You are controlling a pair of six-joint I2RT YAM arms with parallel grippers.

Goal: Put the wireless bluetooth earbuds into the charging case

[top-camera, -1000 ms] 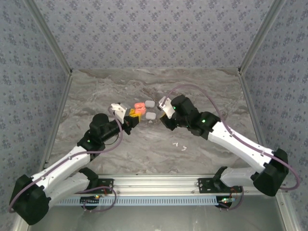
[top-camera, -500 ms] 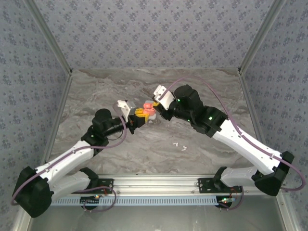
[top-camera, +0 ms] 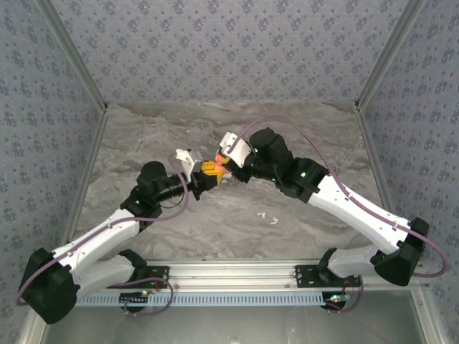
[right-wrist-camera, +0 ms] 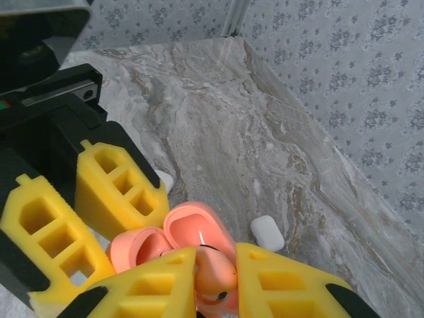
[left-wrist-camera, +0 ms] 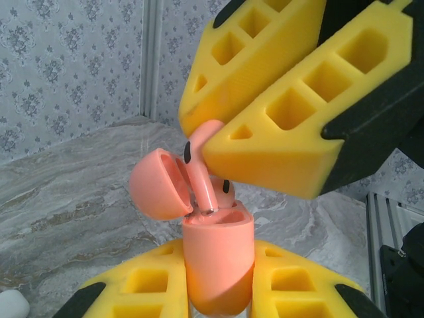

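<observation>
Seating stage, item one: orange-red earbud (left-wrist-camera: 201,165), glossy moulded plastic, rounded head with dark spots, tapering stem; pinched between the right gripper (right-wrist-camera: 211,262) fingers, stem tip entering the mouth of the charging case (left-wrist-camera: 218,248). Case: smooth salmon pebble, hinged lid (left-wrist-camera: 156,185) tipped open, body clamped between the left gripper (left-wrist-camera: 218,285) fingers, directly beneath the other pair. Fingers: yellow ribbed lattice wedges. Handling note: align the stem with its well, lower slowly, release only once the head sits flush, and avoid knocking the lid. Beyond the fingers: white case (right-wrist-camera: 267,233) on veined marble table (right-wrist-camera: 218,99).
</observation>
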